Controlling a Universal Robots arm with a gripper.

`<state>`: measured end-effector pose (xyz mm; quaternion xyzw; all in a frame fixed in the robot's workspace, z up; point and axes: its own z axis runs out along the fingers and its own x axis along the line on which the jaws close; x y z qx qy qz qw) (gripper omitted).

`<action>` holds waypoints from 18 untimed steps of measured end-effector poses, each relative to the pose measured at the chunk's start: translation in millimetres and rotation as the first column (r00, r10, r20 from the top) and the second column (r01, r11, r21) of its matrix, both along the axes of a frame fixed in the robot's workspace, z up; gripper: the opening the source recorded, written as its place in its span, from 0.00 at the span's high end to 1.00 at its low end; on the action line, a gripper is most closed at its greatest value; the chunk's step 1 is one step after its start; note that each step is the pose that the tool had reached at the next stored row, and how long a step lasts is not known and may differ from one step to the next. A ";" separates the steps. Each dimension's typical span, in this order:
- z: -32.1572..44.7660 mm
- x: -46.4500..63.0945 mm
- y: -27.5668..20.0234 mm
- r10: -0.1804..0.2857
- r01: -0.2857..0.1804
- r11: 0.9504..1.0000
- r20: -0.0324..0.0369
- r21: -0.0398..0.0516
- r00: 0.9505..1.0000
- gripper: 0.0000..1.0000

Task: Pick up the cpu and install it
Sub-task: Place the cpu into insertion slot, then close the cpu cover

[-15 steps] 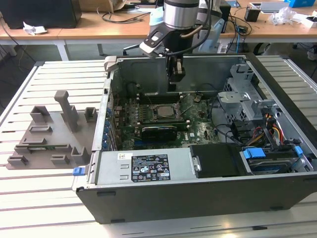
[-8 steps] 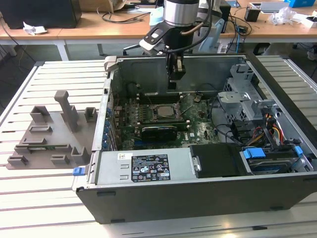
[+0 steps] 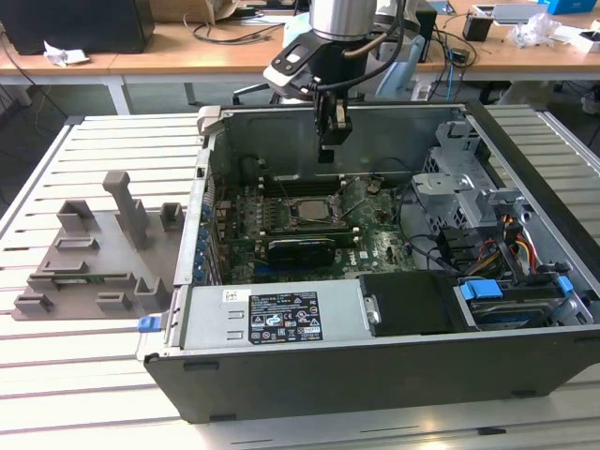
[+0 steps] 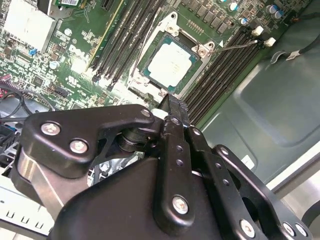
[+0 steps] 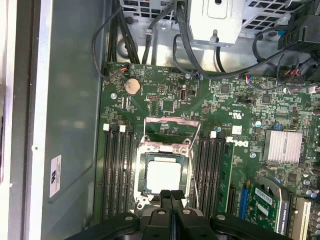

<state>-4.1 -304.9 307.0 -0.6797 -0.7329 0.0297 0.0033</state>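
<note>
Silvery-grey flat square cpu (image 5: 163,176) seated in mid-mobo dark socket frame (image 5: 141,165); metal load plate (image 5: 170,122) apparently unlatched; black gripper (image 5: 171,195) above, fingers together, empty.

The slatted table (image 3: 75,375) bears an open computer case (image 3: 375,380) (right beneath the gripper (image 3: 331,141)) and, well aside, a grey fixture tray (image 3: 89,262).

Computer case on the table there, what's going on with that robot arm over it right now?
A robot arm's gripper hangs over the motherboard inside the open computer case. Its fingers are shut together and hold nothing. The cpu lies flat in its socket, close to the fingertips in both wrist views, and the socket's metal load plate is flipped open. A grey fixture tray sits beside the case, on the exterior view's left.
</note>
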 end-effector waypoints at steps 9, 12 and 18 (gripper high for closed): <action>0.2 0.0 0.0 0.000 0.000 1.000 0.000 0.000 1.000 0.89; 0.2 2.0 0.0 0.000 0.000 1.000 0.000 0.000 1.000 0.89; 0.2 17.4 0.0 0.000 0.000 1.000 0.000 0.003 1.000 0.89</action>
